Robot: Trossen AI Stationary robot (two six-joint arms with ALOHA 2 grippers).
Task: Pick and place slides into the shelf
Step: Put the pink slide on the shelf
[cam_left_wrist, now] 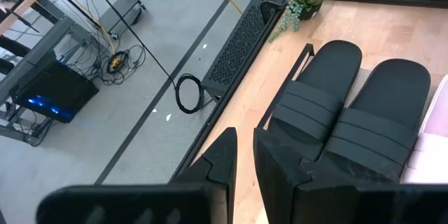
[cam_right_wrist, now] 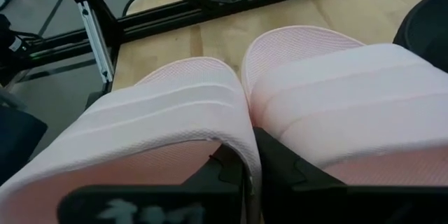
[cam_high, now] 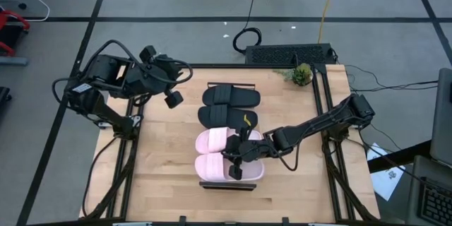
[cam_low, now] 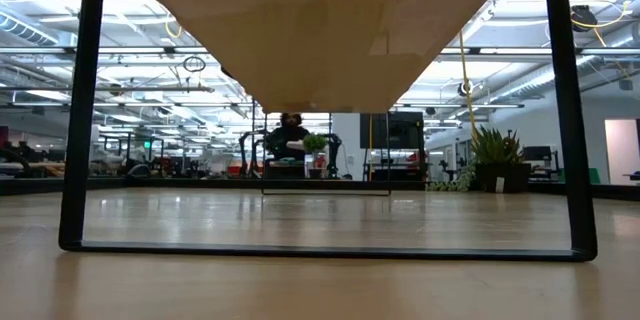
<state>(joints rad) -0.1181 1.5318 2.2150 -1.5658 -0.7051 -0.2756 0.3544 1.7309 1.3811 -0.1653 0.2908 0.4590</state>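
Note:
On the shelf, in a row, lie two black slides at the far end and two pale pink slides at the near end, soles down. My right gripper reaches in low from the table's right and is shut on the nearer pink slide, beside the farther one. My left gripper waits raised at the far left, its fingers nearly together with nothing between them. The low view shows the shelf's underside and frame. My right gripper pinches the nearer pink slide's strap at its edge on the side facing the other pink slide. One finger lies under the strap, the other outside it, between the two slides. The fingers come slanting down from the table's right. The slide rests on the shelf.
A small plant stands at the table's far right corner, and a black perforated box lies beyond the far edge. Bare tabletop spreads left and right of the shelf. A person sits far behind the table.

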